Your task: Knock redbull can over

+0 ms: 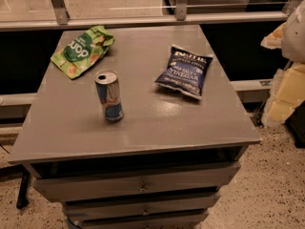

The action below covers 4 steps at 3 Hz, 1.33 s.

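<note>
The pale arm (pixel 295 35) hangs at the right edge, past the flat grey table (pixel 143 125). Its gripper (pixel 285 87) is a blur there; it is wide open. The slim, shiny redbull can (pixel 109 97) stands upright on the table's left side.

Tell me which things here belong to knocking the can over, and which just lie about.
For the job: redbull can, upright; the tool, the pale arm's gripper at the right edge.
Lying about: green snack pouch; dark blue chip bag.
</note>
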### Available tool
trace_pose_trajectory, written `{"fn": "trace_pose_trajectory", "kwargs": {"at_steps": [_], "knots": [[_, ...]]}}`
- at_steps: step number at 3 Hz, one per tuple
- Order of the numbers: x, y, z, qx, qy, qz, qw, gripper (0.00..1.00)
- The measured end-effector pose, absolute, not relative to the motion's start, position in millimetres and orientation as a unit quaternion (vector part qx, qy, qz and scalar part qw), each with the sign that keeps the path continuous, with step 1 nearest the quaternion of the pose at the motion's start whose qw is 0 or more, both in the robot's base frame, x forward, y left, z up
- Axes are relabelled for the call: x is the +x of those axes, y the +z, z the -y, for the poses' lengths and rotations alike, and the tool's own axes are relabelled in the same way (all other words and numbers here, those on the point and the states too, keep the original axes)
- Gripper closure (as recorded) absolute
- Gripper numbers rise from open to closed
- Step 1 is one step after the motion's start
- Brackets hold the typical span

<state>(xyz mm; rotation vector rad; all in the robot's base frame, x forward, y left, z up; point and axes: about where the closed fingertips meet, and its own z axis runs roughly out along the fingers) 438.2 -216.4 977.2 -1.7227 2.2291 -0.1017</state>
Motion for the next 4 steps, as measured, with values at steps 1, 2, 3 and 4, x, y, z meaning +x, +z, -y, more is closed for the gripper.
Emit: {"fn": "trace_pose_trajectory", "kwargs": {"at_steps": [1, 2, 3, 4], "knots": [[438, 978, 216, -0.603, -0.036, -0.78, 0.163, 0.0], [439, 967, 194, -0.594, 0.005, -0.783, 0.183, 0.0], [434, 949, 150, -0.579, 0.067, -0.782, 0.219, 0.0], [433, 930, 92, -0.563, 0.139, -0.77, 0.268, 0.0]]}}
